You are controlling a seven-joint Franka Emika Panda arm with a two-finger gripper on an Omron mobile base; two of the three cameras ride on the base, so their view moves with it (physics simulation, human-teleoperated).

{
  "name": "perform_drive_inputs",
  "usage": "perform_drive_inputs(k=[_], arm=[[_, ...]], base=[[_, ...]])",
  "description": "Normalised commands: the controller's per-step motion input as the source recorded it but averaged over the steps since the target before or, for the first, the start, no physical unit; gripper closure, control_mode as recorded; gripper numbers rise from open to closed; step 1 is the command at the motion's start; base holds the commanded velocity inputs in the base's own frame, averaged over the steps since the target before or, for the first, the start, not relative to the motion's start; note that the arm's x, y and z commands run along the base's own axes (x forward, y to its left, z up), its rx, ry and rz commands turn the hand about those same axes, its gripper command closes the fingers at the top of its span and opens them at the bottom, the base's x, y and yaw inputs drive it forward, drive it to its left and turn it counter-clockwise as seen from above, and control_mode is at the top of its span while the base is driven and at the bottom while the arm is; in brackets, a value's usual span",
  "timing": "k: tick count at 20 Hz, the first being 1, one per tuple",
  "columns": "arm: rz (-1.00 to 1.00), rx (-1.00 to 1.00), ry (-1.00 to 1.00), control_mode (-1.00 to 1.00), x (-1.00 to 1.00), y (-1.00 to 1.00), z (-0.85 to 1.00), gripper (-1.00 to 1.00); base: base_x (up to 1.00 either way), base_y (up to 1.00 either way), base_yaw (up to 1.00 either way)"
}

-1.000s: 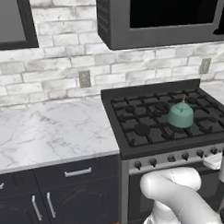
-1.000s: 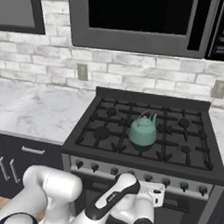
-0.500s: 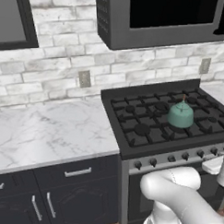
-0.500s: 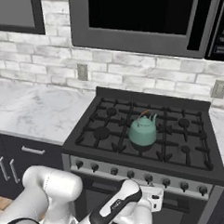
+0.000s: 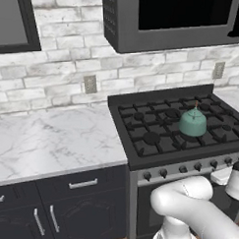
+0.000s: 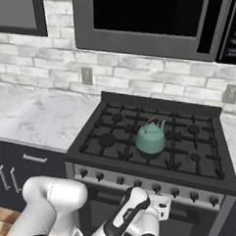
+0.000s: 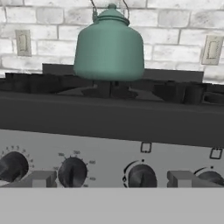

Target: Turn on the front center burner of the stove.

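Observation:
The black stove [image 6: 90, 147] has a steel front strip [image 7: 109, 151] carrying dark knobs. A teal kettle [image 6: 150, 137] stands on the middle of the front row and hides the front center burner beneath it. It also rises above the grates in the hand view as the kettle [image 7: 109, 43]. My gripper [image 7: 112, 178] is open and holds nothing, hanging just before the strip. Its fingertips [image 7: 43, 178] frame two knobs [image 7: 72, 171] [image 7: 141, 176]. From the side, the gripper [image 6: 159, 205] sits below the strip, slightly right of centre.
A marble counter [image 5: 48, 142] lies left of the stove, above dark drawers [image 5: 82, 184]. A black microwave [image 6: 149, 21] hangs above the stove. Further knobs [image 7: 13, 166] [image 7: 211, 177] flank the fingers, and the oven door [image 6: 197, 227] is behind my arm.
The arm has shifted only slightly and the hand stays in front of the knob strip. The kettle and stove have not moved.

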Motion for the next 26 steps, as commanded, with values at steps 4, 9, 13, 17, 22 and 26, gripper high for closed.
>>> perform_drive_inputs(k=[4,9,13,17,22,26], arm=[[0.00,0.00,0.00,-1.00,0.21,-0.08,-0.30,-1.00],[0.00,0.00,0.00,-1.00,0.19,-0.26,-0.23,-1.00],[0.00,0.01,0.00,-1.00,0.23,-0.29,-0.18,-1.00],[0.00,0.00,0.00,-1.00,0.27,-0.12,-0.14,-1.00],[0.00,0.00,0.00,-1.00,0.28,-0.02,-0.19,-1.00],[0.00,0.00,0.00,-1.00,0.29,-0.08,-0.25,-1.00]], base=[[0.00,0.00,0.00],[0.00,0.00,0.00],[0.00,0.00,0.00],[0.00,0.00,0.00],[0.00,0.00,0.00],[0.00,0.00,0.00]])
